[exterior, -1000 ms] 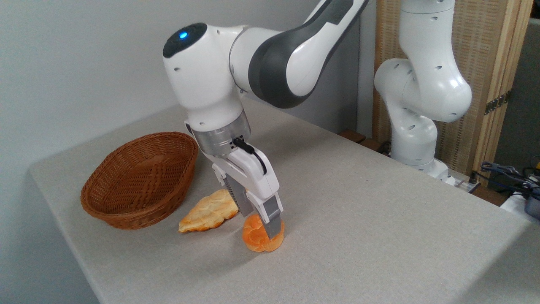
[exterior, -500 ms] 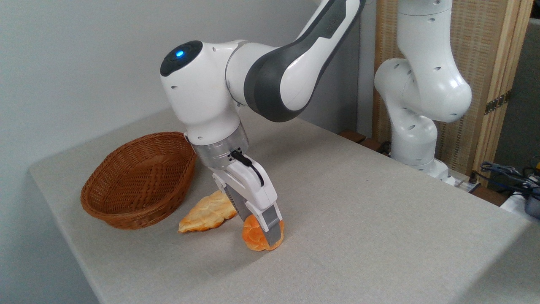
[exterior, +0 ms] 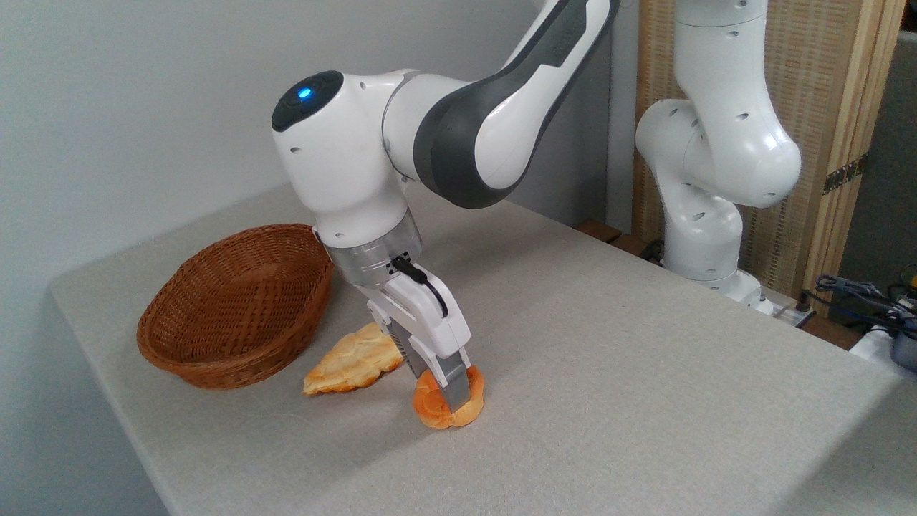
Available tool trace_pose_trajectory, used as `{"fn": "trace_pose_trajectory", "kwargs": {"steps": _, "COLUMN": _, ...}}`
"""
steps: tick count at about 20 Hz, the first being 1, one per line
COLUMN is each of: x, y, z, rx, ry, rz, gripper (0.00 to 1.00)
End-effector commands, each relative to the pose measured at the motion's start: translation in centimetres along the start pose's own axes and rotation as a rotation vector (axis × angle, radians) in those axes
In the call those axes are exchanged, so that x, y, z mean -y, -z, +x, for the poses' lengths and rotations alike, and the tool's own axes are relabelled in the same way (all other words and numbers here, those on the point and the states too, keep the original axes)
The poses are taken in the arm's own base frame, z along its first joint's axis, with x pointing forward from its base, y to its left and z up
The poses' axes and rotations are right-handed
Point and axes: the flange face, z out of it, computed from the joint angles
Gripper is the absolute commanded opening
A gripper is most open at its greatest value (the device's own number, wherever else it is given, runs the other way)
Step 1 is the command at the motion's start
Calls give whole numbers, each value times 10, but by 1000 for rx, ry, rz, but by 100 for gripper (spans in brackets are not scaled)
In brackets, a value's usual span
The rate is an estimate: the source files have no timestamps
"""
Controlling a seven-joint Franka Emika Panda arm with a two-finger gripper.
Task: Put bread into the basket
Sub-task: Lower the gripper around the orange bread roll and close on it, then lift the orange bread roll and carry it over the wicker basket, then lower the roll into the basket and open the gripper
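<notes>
Gripper (exterior: 445, 390) jaws closing around bread (exterior: 448, 403), which sits on table (exterior: 645, 373), right of pale pastry (exterior: 352, 365). Basket (exterior: 236, 304) left, empty. Risk: soft bun slips or squashes if grip off-centre; lift path may knock pastry.

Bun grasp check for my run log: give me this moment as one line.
phase: grasping | gripper: fingers straddling bread, closure unclear | bread: on table | basket: empty | pastry: beside basket

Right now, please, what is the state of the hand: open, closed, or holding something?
Hand: closing around the orange bun, which sits on the table; not lifted yet.
</notes>
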Motion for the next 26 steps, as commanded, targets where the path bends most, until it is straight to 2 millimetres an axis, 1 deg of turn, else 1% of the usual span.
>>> {"fn": "trace_pose_trajectory", "kwargs": {"steps": 1, "x": 1, "y": 5, "z": 1, "rx": -14, "ry": -13, "rz": 16, "gripper": 48}}
{"fn": "trace_pose_trajectory", "kwargs": {"steps": 2, "x": 0, "y": 14, "z": 1, "rx": -28, "ry": -12, "rz": 25, "gripper": 48}}
{"fn": "trace_pose_trajectory", "kwargs": {"steps": 6, "x": -7, "y": 77, "z": 10, "rx": -176, "ry": 9, "rz": 48, "gripper": 48}}
{"fn": "trace_pose_trajectory", "kwargs": {"steps": 7, "x": -10, "y": 89, "z": 15, "rx": -211, "ry": 10, "rz": 45, "gripper": 48}}
{"fn": "trace_pose_trajectory", "kwargs": {"steps": 8, "x": -18, "y": 100, "z": 24, "rx": -249, "ry": 8, "rz": 37, "gripper": 48}}
{"fn": "trace_pose_trajectory", "kwargs": {"steps": 9, "x": -31, "y": 112, "z": 38, "rx": -289, "ry": 10, "rz": 26, "gripper": 48}}
{"fn": "trace_pose_trajectory", "kwargs": {"steps": 11, "x": -58, "y": 112, "z": 74, "rx": -332, "ry": 13, "rz": 14, "gripper": 49}}
{"fn": "trace_pose_trajectory", "kwargs": {"steps": 12, "x": -71, "y": 111, "z": 93, "rx": -361, "ry": 18, "rz": 27, "gripper": 51}}
{"fn": "trace_pose_trajectory", "kwargs": {"steps": 13, "x": -82, "y": 106, "z": 109, "rx": -378, "ry": 41, "rz": 26, "gripper": 55}}
{"fn": "trace_pose_trajectory", "kwargs": {"steps": 14, "x": -92, "y": 98, "z": 127, "rx": -400, "ry": 72, "rz": 11, "gripper": 55}}
{"fn": "trace_pose_trajectory", "kwargs": {"steps": 16, "x": -114, "y": 89, "z": 160, "rx": -474, "ry": 141, "rz": -1, "gripper": 55}}
{"fn": "trace_pose_trajectory", "kwargs": {"steps": 17, "x": -122, "y": 84, "z": 172, "rx": -490, "ry": 181, "rz": -7, "gripper": 55}}
{"fn": "trace_pose_trajectory", "kwargs": {"steps": 18, "x": -124, "y": 77, "z": 180, "rx": -500, "ry": 216, "rz": -16, "gripper": 63}}
{"fn": "trace_pose_trajectory", "kwargs": {"steps": 19, "x": -128, "y": 72, "z": 188, "rx": -515, "ry": 246, "rz": -24, "gripper": 91}}
{"fn": "trace_pose_trajectory", "kwargs": {"steps": 20, "x": -129, "y": 70, "z": 192, "rx": -527, "ry": 293, "rz": -32, "gripper": 100}}
{"fn": "trace_pose_trajectory", "kwargs": {"steps": 21, "x": -129, "y": 68, "z": 193, "rx": -530, "ry": 320, "rz": -38, "gripper": 100}}
{"fn": "trace_pose_trajectory", "kwargs": {"steps": 26, "x": -129, "y": 70, "z": 193, "rx": -533, "ry": 326, "rz": -38, "gripper": 100}}
